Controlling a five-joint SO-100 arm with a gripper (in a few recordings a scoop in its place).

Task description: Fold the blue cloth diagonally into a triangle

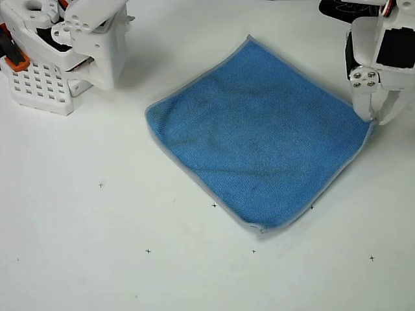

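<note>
We see, in the overhead view, the white gripper (375, 120) at the blue cloth's (259, 136) right corner, its fingers drawn close and touching the grey edging; we cannot tell if they pinch it. The cloth lies flat, diamond-wise, on the white table (97, 246). Well left of the cloth sits a white arm base (61, 48). Small black cross marks (148, 251) dot the table below the cloth.

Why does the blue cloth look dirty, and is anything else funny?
The square bright-blue microfibre cloth has faint dark smudges across its middle, like stains. It lies flat but turned like a diamond on the white table. The white gripper sits at its right corner. Nothing looks spilled or broken.
</note>
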